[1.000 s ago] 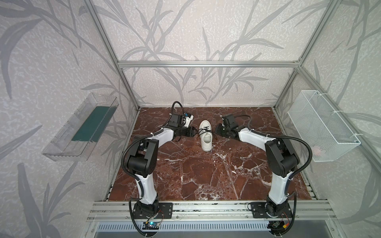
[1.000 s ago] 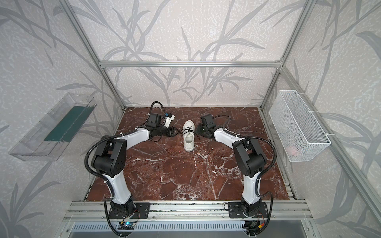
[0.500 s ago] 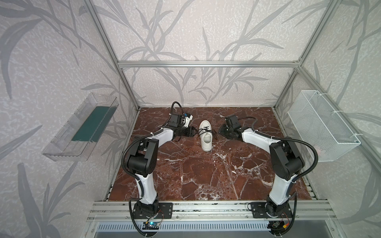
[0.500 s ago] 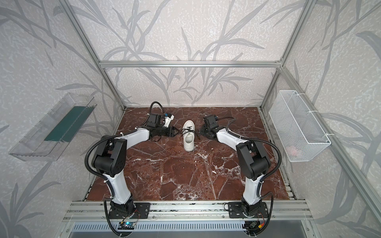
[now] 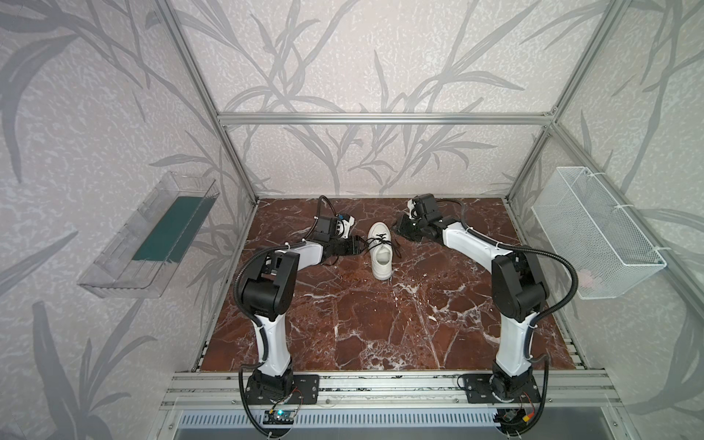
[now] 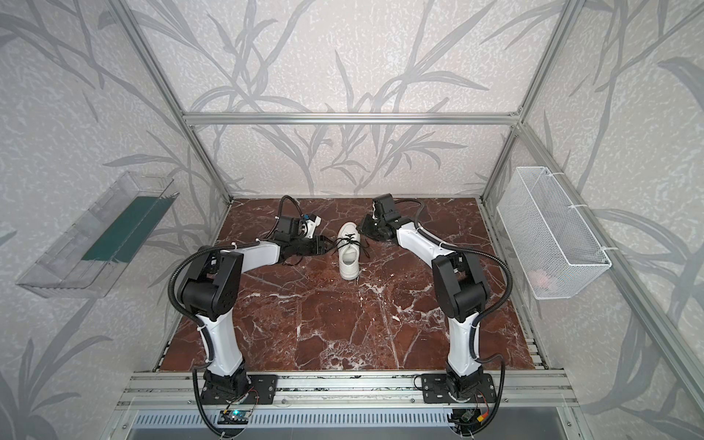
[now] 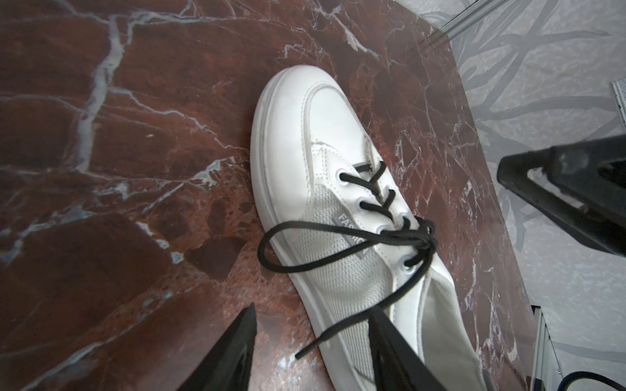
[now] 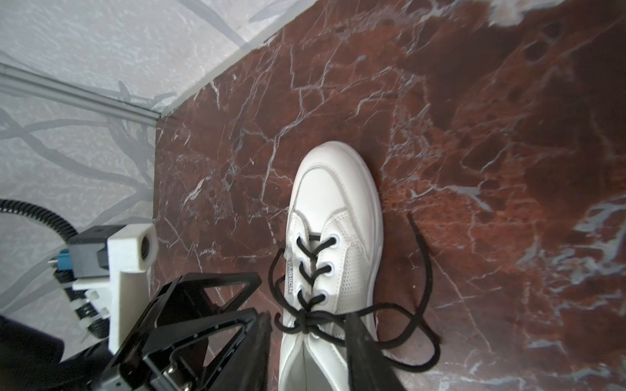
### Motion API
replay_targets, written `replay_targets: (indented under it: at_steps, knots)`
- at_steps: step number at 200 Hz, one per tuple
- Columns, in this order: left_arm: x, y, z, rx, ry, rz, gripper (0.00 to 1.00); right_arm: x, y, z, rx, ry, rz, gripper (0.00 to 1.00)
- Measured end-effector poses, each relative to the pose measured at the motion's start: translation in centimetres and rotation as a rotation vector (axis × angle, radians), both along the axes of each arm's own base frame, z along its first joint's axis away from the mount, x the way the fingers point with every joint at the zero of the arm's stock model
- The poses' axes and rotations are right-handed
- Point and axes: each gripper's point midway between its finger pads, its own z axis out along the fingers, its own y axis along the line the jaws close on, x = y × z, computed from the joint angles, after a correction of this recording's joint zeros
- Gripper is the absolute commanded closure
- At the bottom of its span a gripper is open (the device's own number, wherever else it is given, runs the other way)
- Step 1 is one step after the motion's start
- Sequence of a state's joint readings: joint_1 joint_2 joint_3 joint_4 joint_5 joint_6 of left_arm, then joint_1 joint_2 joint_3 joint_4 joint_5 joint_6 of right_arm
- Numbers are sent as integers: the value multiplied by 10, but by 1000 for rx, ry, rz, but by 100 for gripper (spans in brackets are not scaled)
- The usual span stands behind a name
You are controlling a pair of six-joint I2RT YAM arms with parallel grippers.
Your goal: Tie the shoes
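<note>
The white shoe (image 5: 382, 261) (image 6: 349, 264) lies on the marble floor with its toe toward the back wall. Its black laces (image 7: 425, 240) are drawn into a bow knot over the tongue, with loops and loose ends trailing off both sides. My left gripper (image 5: 359, 244) (image 7: 313, 315) is open at the shoe's left side; a lace end lies between its fingers, ungripped. My right gripper (image 5: 399, 228) (image 8: 308, 318) is open to the right of the toe, holding nothing. In the right wrist view the knot shows between its fingers.
A clear plastic tray (image 5: 152, 236) hangs on the left wall. On the right wall hangs a white wire basket (image 5: 594, 232) with something pink in it. Aluminium posts frame the marble floor (image 5: 381, 327). Both arm elbows rise at the floor's sides.
My right gripper has gone from shut to open and its wrist has drawn slightly back from the shoe. The left arm has shifted slightly, its gripper a little lower; the shoe has stayed where it was.
</note>
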State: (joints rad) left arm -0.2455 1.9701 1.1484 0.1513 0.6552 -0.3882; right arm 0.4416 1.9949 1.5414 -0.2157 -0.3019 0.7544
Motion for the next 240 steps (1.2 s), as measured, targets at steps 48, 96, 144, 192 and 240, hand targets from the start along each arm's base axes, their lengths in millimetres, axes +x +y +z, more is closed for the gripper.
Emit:
replay_targets:
  at_steps: [48,96,144,192,240]
  knots:
    - [8,-7,-6,-76,28,28,48,-4,17,-9,30,52,73,64]
    - [14,-9,-7,-131,38,63,53,-6,23,-13,51,78,102,67]
    - [10,-8,-13,-124,25,62,56,-9,28,-14,60,85,123,68]
    - [7,-9,-15,-65,-36,-1,55,-10,28,-14,59,87,132,69]
    - [11,-15,-4,-29,-95,-80,55,-9,30,-14,61,90,138,70]
